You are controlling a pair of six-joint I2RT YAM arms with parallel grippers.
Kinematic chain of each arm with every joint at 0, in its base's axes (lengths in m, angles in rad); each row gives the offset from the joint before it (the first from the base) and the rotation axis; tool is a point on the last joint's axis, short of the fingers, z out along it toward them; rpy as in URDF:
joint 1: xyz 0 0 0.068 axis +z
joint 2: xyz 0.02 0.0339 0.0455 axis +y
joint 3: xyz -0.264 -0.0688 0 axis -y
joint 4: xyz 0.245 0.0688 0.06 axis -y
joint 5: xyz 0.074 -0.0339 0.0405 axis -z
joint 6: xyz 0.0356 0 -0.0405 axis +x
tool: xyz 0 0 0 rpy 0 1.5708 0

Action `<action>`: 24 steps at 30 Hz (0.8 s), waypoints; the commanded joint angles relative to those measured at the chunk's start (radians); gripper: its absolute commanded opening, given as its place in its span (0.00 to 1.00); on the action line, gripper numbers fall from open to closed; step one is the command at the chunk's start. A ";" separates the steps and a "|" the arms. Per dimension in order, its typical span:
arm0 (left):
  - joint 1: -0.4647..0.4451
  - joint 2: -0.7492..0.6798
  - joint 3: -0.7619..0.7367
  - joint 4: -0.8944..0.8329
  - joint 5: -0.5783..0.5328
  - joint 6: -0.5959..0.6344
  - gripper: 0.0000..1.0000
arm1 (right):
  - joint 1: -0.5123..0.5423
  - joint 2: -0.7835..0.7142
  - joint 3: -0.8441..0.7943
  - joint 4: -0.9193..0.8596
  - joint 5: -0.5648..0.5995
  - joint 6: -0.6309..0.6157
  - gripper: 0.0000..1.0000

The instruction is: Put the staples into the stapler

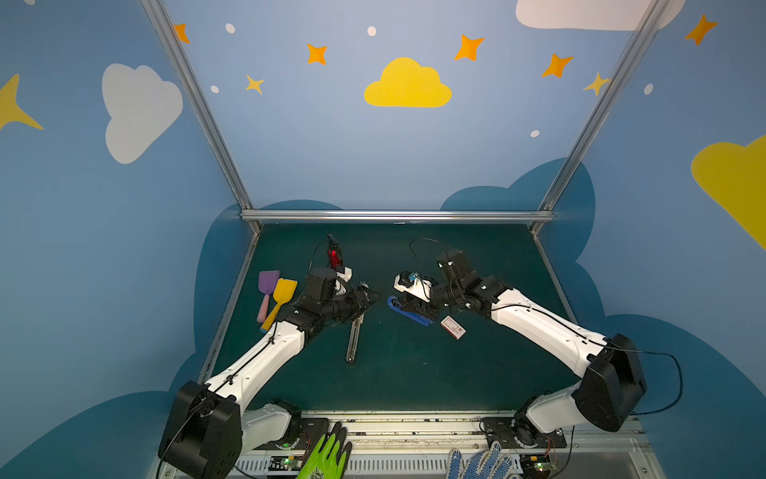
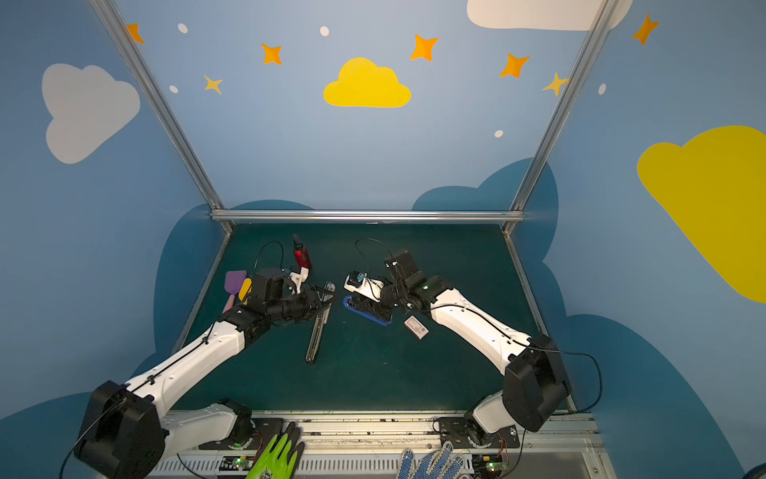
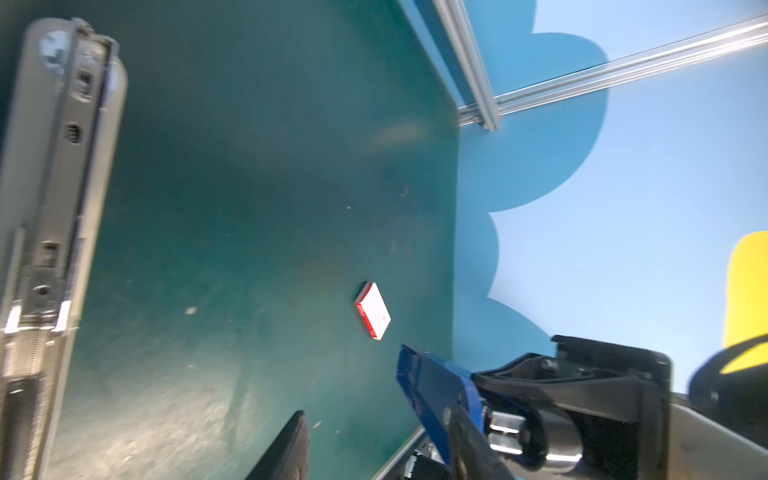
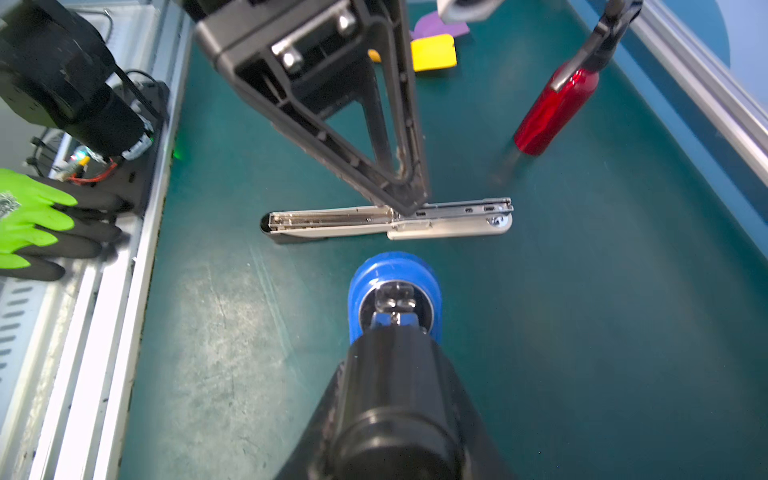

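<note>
A grey stapler lies folded out flat on the green mat, its metal channel facing up. My left gripper hangs over the stapler's far half, open, with only mat between its fingers. A blue and black stapler is low over the mat right of centre, and my right gripper is shut on it. The staples box, white with red print, lies closed beside the right gripper. No staple strips show.
Purple spatula and yellow spatula lie at the mat's left edge. A red bottle stands behind the left gripper. A green glove and a blue-dotted glove rest on the front rail.
</note>
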 commanded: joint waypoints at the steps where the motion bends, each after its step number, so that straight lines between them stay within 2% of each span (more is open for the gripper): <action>1: -0.023 -0.002 0.022 0.065 0.040 -0.021 0.54 | 0.014 -0.034 0.025 0.080 -0.023 0.004 0.00; 10: -0.064 0.008 0.036 0.039 0.018 -0.004 0.49 | 0.032 -0.040 0.033 0.073 -0.015 -0.004 0.00; 13: -0.075 0.017 0.036 0.032 0.004 0.001 0.44 | 0.037 -0.044 0.029 0.081 -0.009 -0.003 0.00; 20: -0.092 0.047 0.030 0.040 0.012 0.012 0.24 | 0.046 -0.070 0.022 0.112 0.008 0.006 0.00; 24: -0.099 0.063 0.031 0.066 0.021 0.002 0.23 | 0.047 -0.088 0.021 0.130 -0.027 0.021 0.00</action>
